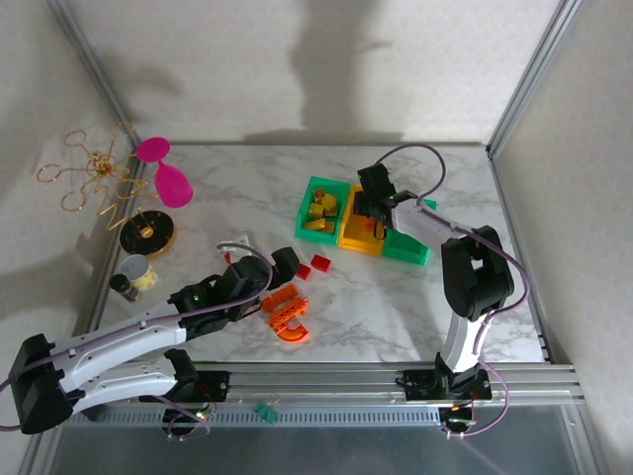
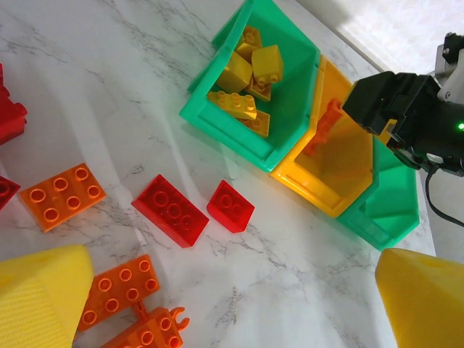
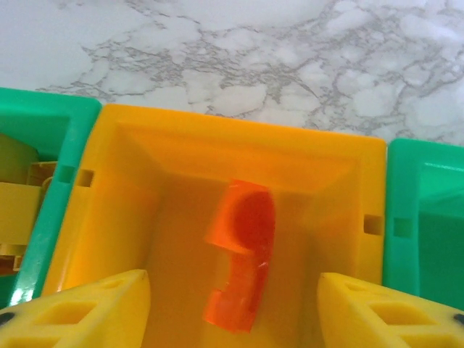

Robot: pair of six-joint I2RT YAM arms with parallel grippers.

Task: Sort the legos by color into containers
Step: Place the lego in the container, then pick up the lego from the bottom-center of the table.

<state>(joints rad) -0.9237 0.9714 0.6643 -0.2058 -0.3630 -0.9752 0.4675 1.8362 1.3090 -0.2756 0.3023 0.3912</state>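
Jaws of the left gripper (image 2: 232,308) are spread wide and empty; red studded plastic bricks (image 2: 170,210) are seen just ahead on the marble surface (image 2: 109,87), nearer this arm. Jaws of the right gripper (image 3: 232,286) are parted, an orange plastic arch (image 3: 243,254) lying loose between them inside the yellow-orange bin (image 3: 123,203).

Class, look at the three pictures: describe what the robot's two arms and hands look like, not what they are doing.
The left arm and right arm have white shells, black joints and a thin purplish cable looping alongside. The left hand's fingers are yellow, finely ribbed wedges; the right hand's fingers are yellow with rectangular recesses.
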